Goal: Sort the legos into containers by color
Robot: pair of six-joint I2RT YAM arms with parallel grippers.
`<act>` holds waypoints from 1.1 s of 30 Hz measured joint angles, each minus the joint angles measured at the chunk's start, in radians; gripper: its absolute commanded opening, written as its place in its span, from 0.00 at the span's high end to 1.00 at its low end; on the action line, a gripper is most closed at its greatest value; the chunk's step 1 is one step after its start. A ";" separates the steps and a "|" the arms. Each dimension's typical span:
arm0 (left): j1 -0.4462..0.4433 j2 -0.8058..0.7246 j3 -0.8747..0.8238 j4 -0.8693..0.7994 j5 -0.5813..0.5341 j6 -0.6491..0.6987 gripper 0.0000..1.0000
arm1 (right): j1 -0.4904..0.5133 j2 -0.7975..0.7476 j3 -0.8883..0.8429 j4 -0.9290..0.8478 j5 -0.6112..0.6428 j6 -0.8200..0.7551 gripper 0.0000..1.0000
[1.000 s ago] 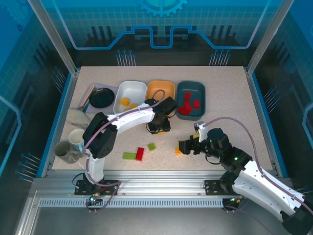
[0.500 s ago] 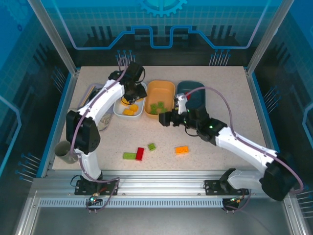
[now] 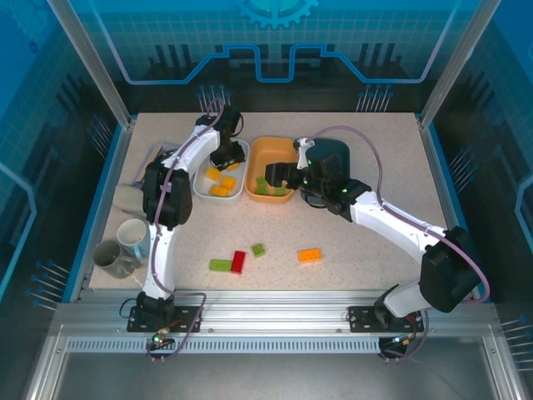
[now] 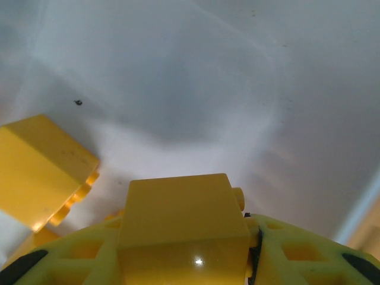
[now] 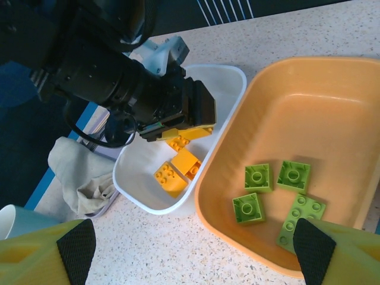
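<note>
My left gripper [image 3: 226,158] reaches into the white tub [image 3: 218,198] and is shut on a yellow lego [image 4: 181,219], close above the tub floor. More yellow legos [image 5: 175,172] lie in that tub [image 5: 231,74]. My right gripper [image 5: 194,255] hangs open and empty over the orange tub [image 5: 332,101], which holds several green legos [image 5: 258,177]. The teal tub [image 3: 337,152] is largely hidden behind the right arm. On the table near the front lie a green lego [image 3: 221,265], a red one [image 3: 238,262], a small green one [image 3: 259,249] and an orange one [image 3: 309,255].
A crumpled cloth [image 3: 125,197] and two mugs [image 3: 133,237] sit at the left edge. A dark pan [image 3: 166,167] lies left of the white tub, partly behind the left arm. The right arm stretches across the table's right half.
Both arms have swung from the table's middle up to the tubs. The left one now holds a yellow brick in the white tub, and green bricks now lie in the orange tub.
</note>
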 measured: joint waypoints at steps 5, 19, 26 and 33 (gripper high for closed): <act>0.002 0.029 0.023 -0.018 0.008 0.002 0.51 | -0.005 0.000 0.000 -0.019 0.000 0.005 0.11; 0.002 0.006 0.036 -0.051 0.016 0.015 0.35 | -0.005 -0.021 0.000 -0.138 0.002 -0.061 0.11; -0.002 -0.247 -0.074 -0.030 0.023 0.007 0.29 | 0.027 -0.133 -0.031 -0.195 0.034 -0.130 0.12; -0.044 -0.693 -0.443 0.025 0.059 -0.039 0.27 | 0.148 -0.183 -0.054 -0.274 0.085 -0.195 0.13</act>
